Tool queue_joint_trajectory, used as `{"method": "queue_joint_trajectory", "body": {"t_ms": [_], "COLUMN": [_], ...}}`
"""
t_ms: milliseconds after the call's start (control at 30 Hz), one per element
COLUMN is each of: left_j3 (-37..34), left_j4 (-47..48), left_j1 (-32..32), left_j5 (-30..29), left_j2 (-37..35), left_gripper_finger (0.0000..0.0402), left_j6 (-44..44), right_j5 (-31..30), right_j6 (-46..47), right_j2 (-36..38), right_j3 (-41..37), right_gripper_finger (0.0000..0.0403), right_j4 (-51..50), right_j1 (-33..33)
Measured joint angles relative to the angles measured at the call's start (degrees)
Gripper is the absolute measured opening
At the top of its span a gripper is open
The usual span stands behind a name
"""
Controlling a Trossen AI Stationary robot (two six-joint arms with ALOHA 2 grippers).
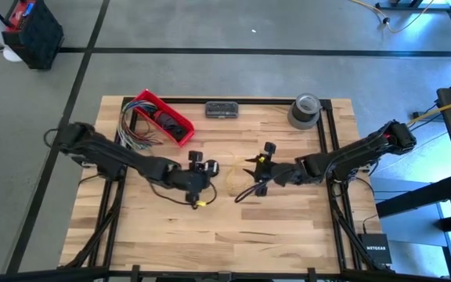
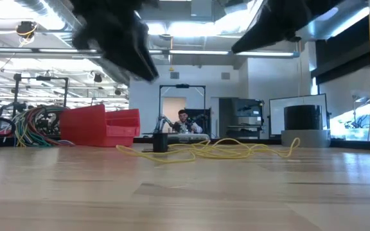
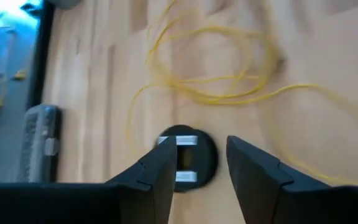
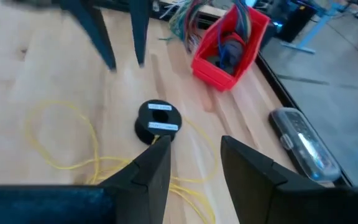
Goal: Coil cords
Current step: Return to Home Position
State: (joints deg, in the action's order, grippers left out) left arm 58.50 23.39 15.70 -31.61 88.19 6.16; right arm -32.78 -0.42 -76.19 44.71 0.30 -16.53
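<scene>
The thin yellow cord lies in loose loops on the wood table between my two grippers; it also shows in the low view, the left wrist view and the right wrist view. A small black round piece with white labels stands on the table at the cord's left side, also in the right wrist view. My left gripper is open and empty above that piece. My right gripper is open and empty over the cord's right side. Both hang clear of the table.
A red bin with a bundle of multicoloured wires stands at the far left. A dark flat case and a grey tape roll lie along the far edge. Bare wood stretches toward the near edge.
</scene>
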Motion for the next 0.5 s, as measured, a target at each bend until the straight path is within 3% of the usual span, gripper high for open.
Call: {"method": "queue_joint_trajectory", "body": {"t_ms": [133,333,500], "left_j3": [-2.75,-20.27,-34.65], "left_j4": [-0.04,-15.24,-30.31], "left_j1": [1.26,2.19,-0.67], "left_j5": [3.3,6.06,16.97], "left_j2": [-8.68,-27.68,-42.73], "left_gripper_finger": [0.0135,0.0116,0.0092], "left_j6": [-2.66,-3.32,-2.11], "right_j5": [2.41,4.47,16.02], "right_j6": [-0.49,-1.42,-2.75], "right_j2": [4.8,18.11,30.11], "right_j3": [-0.28,-8.03,-18.91], "right_gripper_finger": [0.0144,0.0144,0.0126], "right_j4": [-4.21,-4.03,6.6], "right_j1": [0.0,0.61,4.44]}}
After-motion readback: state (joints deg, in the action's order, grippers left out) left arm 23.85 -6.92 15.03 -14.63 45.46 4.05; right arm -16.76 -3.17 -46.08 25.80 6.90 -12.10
